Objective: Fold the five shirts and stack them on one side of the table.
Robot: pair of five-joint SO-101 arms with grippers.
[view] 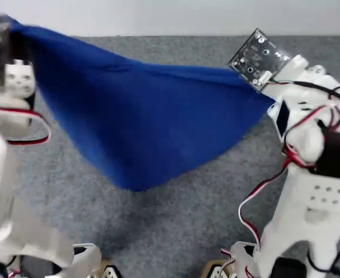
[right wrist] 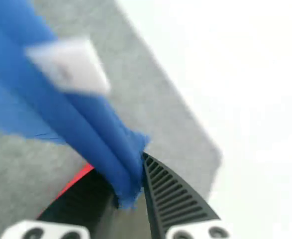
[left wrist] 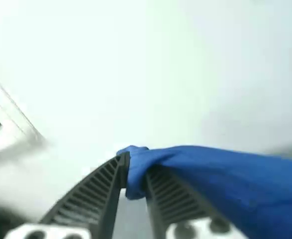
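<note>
Blue shirt [view: 141, 127] hangs stretched above grey table [view: 175, 231]; L hand [left wrist: 136, 168] & R hand [right wrist: 127, 175] each pinch an edge.

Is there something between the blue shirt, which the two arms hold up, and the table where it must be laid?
Nothing visible does. The blue shirt hangs between the left pincer and the right pincer, both shut on it, and the grey table below shows no object. What the cloth covers is hidden.
</note>
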